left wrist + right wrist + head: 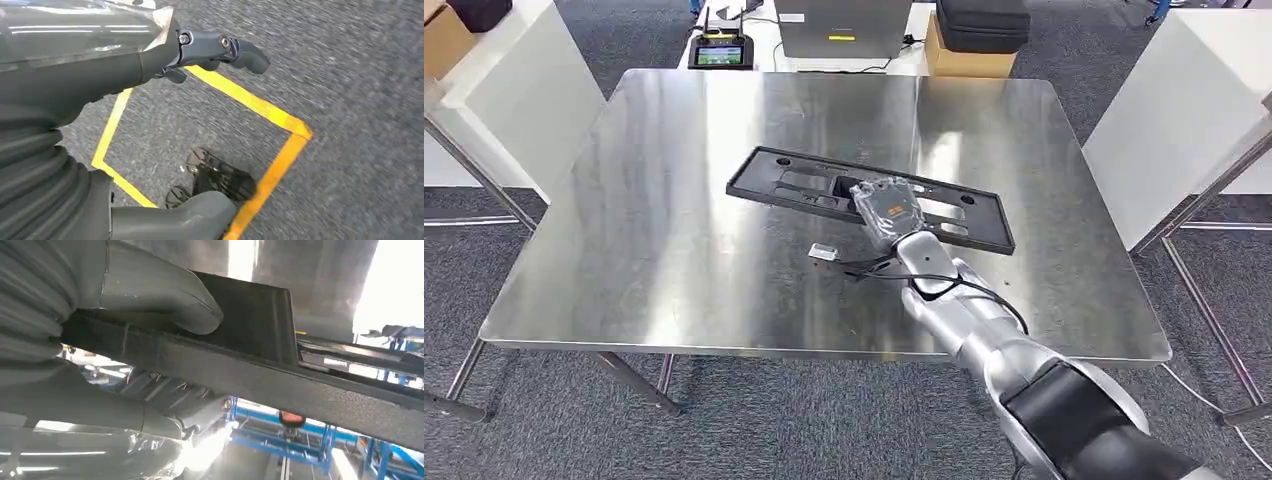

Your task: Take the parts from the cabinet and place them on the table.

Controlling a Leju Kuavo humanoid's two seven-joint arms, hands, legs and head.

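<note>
The right robot hand (886, 207) grasps the long black plastic frame part (804, 186) held up above the middle of the shiny steel counter (674, 260); the left robot hand (150, 55) hangs released over grey carpet (360, 75).

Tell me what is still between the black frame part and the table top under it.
Nothing visible. The black frame part is gripped by the right hand, thumb on top and fingers beneath in the right wrist view, over bare table. A small white piece beside it is on the robot's own right wrist camera mount.
</note>
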